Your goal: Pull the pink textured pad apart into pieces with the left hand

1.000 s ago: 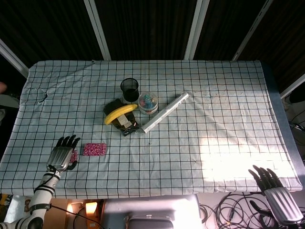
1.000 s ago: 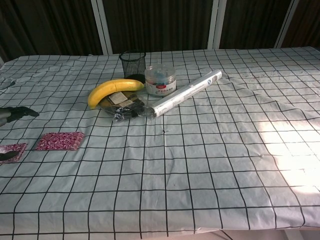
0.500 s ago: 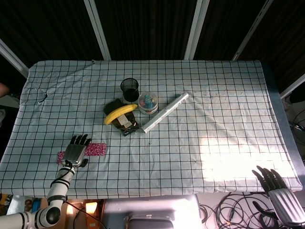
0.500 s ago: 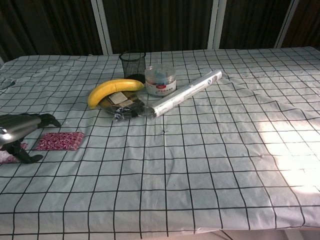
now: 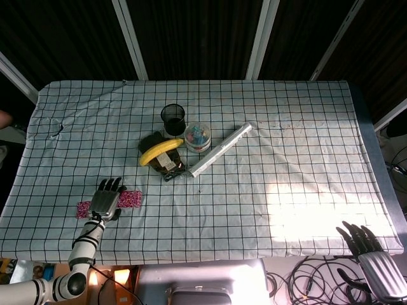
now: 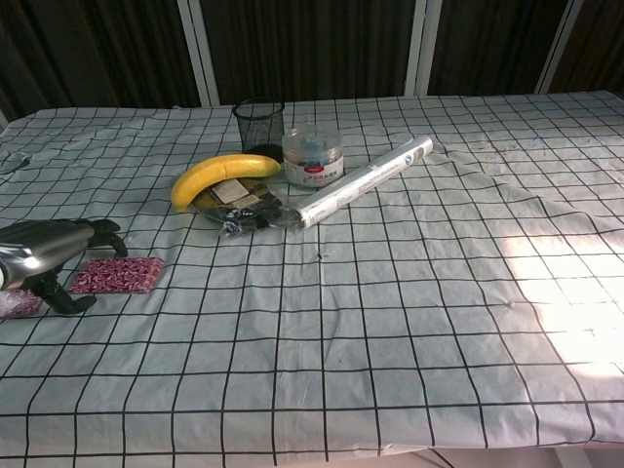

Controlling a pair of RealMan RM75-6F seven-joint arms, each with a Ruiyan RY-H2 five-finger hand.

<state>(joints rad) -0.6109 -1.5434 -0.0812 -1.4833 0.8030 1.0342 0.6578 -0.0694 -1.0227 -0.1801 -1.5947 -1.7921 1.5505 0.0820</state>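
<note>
The pink textured pad lies in two pieces on the checked cloth near the front left. The larger piece (image 5: 131,199) (image 6: 119,275) is flat, just right of my left hand (image 5: 106,200) (image 6: 47,257). The smaller piece (image 5: 83,208) (image 6: 18,304) lies just left of the hand. The hand hovers low between them, fingers stretched forward and apart, thumb pointing down toward the cloth, holding nothing. My right hand (image 5: 370,250) hangs off the table's front right corner, fingers spread and empty; the chest view does not show it.
Mid-table stand a black mesh cup (image 5: 173,118), a round clear tub (image 5: 198,136), a banana (image 5: 160,151) on a dark packet (image 5: 166,165), and a long silver roll (image 5: 220,150). The table's front edge (image 5: 191,254) runs close behind the left hand.
My left hand has moved right, off the smaller pink piece, and now sits between the two pieces. The right hand stayed at about the same height at the frame's corner.
</note>
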